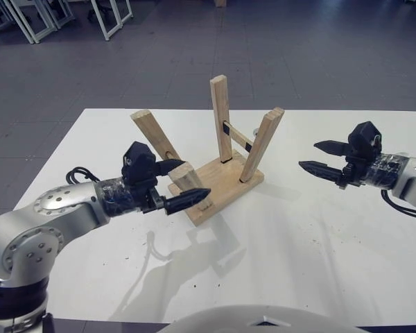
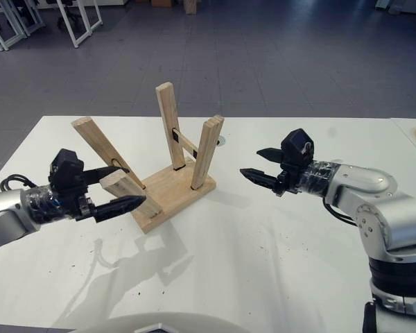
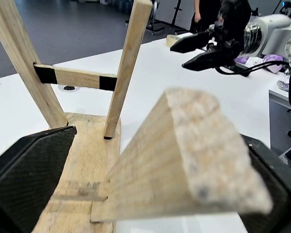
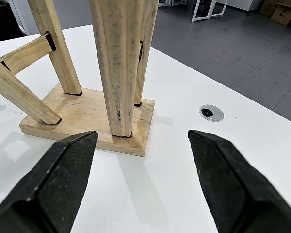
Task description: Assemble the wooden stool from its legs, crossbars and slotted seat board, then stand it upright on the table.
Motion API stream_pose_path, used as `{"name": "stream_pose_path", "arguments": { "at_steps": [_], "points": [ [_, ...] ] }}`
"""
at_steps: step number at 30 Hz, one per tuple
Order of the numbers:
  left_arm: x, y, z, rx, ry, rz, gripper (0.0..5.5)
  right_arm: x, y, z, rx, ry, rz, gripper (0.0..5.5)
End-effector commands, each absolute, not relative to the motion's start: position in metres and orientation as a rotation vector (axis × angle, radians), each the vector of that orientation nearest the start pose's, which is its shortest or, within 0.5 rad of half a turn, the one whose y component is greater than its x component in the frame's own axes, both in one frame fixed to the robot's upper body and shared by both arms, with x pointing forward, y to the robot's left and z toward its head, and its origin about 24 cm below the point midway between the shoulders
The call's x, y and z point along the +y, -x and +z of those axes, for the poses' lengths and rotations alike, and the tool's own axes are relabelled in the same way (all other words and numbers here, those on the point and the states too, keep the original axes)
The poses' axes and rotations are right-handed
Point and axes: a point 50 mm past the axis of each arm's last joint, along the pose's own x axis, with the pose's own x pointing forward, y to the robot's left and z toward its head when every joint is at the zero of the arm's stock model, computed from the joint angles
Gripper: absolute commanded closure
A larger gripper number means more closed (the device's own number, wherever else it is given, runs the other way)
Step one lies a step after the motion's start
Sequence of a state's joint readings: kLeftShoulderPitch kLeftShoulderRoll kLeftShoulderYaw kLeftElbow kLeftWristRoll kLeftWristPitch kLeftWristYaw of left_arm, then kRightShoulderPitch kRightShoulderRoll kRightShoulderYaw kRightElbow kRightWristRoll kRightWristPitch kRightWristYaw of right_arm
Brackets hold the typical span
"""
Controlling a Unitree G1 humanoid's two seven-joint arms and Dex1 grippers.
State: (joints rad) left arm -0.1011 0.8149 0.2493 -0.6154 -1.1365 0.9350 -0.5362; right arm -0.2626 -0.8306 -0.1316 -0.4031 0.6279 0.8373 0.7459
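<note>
The wooden stool lies upside down on the white table (image 1: 298,243), with its seat board (image 1: 222,187) flat on the top. Three legs point upward: a back leg (image 1: 220,114), a right leg (image 1: 262,142) and a slanted left leg (image 1: 152,135). A crossbar (image 1: 237,135) with black ends joins the back and right legs. A shorter-looking near leg (image 1: 187,177) stands in the board's front corner. My left gripper (image 1: 196,178) is open around this near leg (image 3: 184,155), its pads on either side. To the right of the stool, my right gripper (image 1: 307,155) hovers open and faces the right leg (image 4: 119,63).
A round cable grommet (image 4: 211,112) sits in the table behind the stool. A black cable (image 1: 80,173) loops beside my left arm. White metal furniture frames (image 1: 111,14) stand on the grey floor far behind. Bare table lies in front of the stool and to its right.
</note>
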Motion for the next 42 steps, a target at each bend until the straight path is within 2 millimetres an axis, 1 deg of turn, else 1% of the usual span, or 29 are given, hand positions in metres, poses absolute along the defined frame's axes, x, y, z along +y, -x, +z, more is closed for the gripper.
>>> {"name": "stream_pose_path", "arguments": {
  "at_steps": [1, 4, 7, 10, 14, 18, 21, 23, 24, 26, 28, 31, 34, 36, 38, 42],
  "points": [
    [0.177, -0.204, 0.187, 0.253, 0.116, -1.128, 1.05, -0.214, -0.254, 0.176, 0.251, 0.214, 0.883, 2.07],
    [0.181, -0.201, 0.183, 0.305, 0.123, -1.195, 1.58, -0.219, -0.257, 0.180, 0.179, 0.139, 1.018, 2.07],
    [0.189, -0.208, 0.175, 0.347, 0.108, -1.209, 2.00, -0.228, -0.262, 0.191, 0.160, 0.055, 1.097, 2.07],
    [0.193, -0.215, 0.169, 0.363, 0.057, -1.224, 2.52, -0.228, -0.262, 0.196, 0.157, 0.058, 1.146, 2.07],
    [0.193, -0.217, 0.167, 0.342, 0.046, -1.323, 3.07, -0.229, -0.256, 0.193, 0.204, 0.062, 1.228, 2.07],
    [0.199, -0.219, 0.174, 0.272, 0.060, -1.449, 3.28, -0.235, -0.256, 0.192, 0.238, 0.079, 1.268, 2.07],
    [0.204, -0.226, 0.182, 0.235, 0.074, -1.480, 3.28, -0.237, -0.257, 0.191, 0.251, 0.100, 1.274, 2.07],
    [0.205, -0.235, 0.184, 0.221, 0.037, -1.464, 3.28, -0.230, -0.255, 0.193, 0.244, 0.119, 1.312, 2.07],
    [0.206, -0.238, 0.184, 0.218, 0.019, -1.460, 3.28, -0.222, -0.250, 0.196, 0.237, 0.118, 1.355, 2.07],
    [0.205, -0.240, 0.184, 0.216, 0.005, -1.462, 3.28, -0.210, -0.240, 0.202, 0.232, 0.112, 1.436, 2.07],
    [0.204, -0.239, 0.183, 0.214, 0.004, -1.471, 3.28, -0.202, -0.236, 0.203, 0.225, 0.114, 1.462, 2.07],
    [0.202, -0.240, 0.182, 0.212, 0.005, -1.478, 3.28, -0.190, -0.243, 0.199, 0.202, 0.110, 1.448, 2.07],
    [0.200, -0.243, 0.182, 0.210, 0.009, -1.493, 3.28, -0.179, -0.257, 0.192, 0.196, 0.097, 1.414, 2.07],
    [0.199, -0.245, 0.183, 0.206, 0.020, -1.504, 3.29, -0.177, -0.259, 0.185, 0.231, 0.045, 1.413, 2.44],
    [0.199, -0.247, 0.184, 0.205, 0.023, -1.504, 3.29, -0.176, -0.255, 0.179, 0.263, 0.027, 1.429, 2.82],
    [0.202, -0.249, 0.185, 0.199, 0.045, -1.499, 3.29, -0.173, -0.250, 0.176, 0.298, 0.004, 1.479, 3.81]
  ]
}}
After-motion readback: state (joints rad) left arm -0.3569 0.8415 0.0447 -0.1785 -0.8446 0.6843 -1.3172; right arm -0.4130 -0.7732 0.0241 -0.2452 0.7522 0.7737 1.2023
